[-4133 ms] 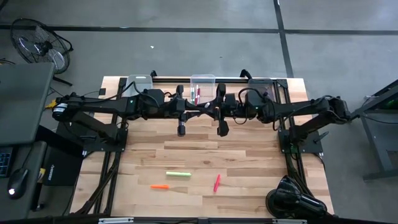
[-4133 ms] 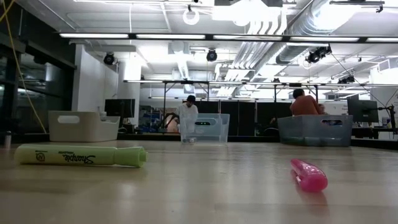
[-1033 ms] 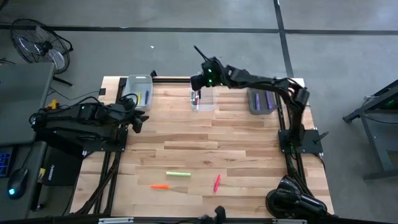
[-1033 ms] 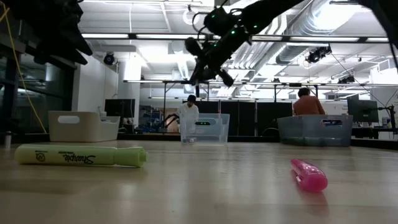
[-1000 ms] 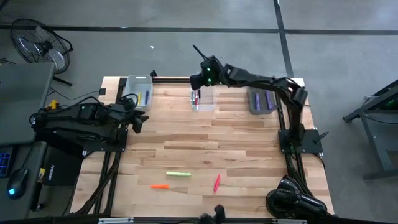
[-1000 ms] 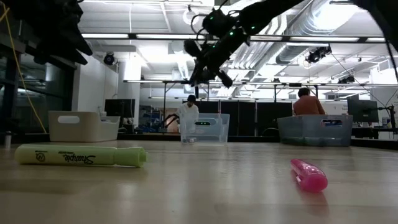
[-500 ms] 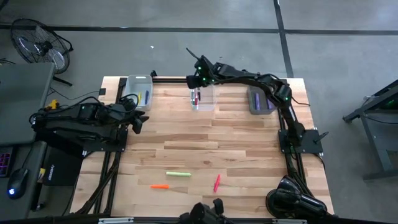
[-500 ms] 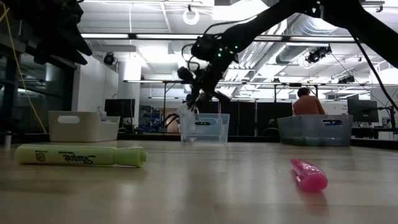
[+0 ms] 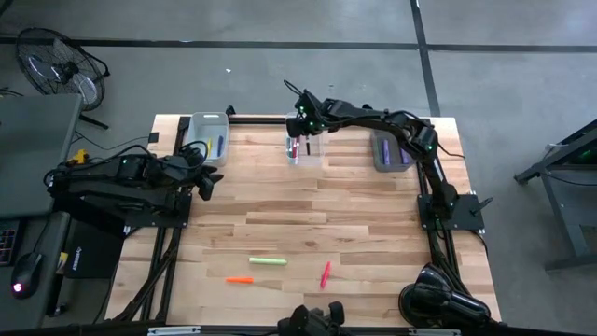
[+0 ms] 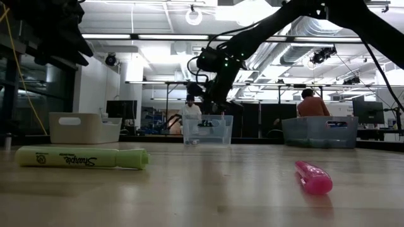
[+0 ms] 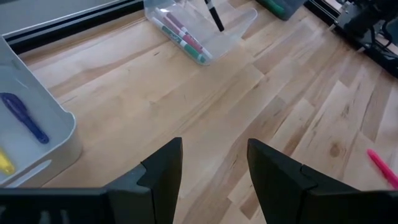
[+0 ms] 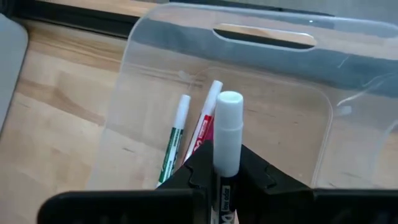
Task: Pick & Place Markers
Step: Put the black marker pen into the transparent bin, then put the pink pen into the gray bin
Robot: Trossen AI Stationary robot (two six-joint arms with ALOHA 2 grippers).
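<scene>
My right gripper (image 12: 222,171) hangs over the clear middle bin (image 9: 304,149) at the table's far edge, shut on a black-and-white marker (image 12: 227,127). A green marker (image 12: 174,140) and a red one (image 12: 204,127) lie on the bin's floor. On the near part of the table lie a light green marker (image 9: 267,261), an orange one (image 9: 239,279) and a pink-red one (image 9: 325,273). My left gripper (image 11: 214,180) stands open above the table's left side (image 9: 201,177), nothing between its fingers. My right gripper pinches the marker's barrel (image 12: 222,186) between its two fingers, and the white end (image 12: 230,102) sticks out past the fingertips. The fingers slant down from above, with the marker along them. The marker is over the bin's inside; whether it touches the floor I cannot tell.
A white bin (image 9: 207,131) holding a blue marker stands at the far left, a grey bin (image 9: 394,149) with purple markers at the far right. Bare wood lies between the bins and the loose markers. People show in the room beyond the table.
My right gripper has come down from well above the clear bin toward its opening and has tipped more steeply downward, still carrying the black-and-white marker. My left arm has come down and drawn back to the table's left side, and its gripper has opened.
</scene>
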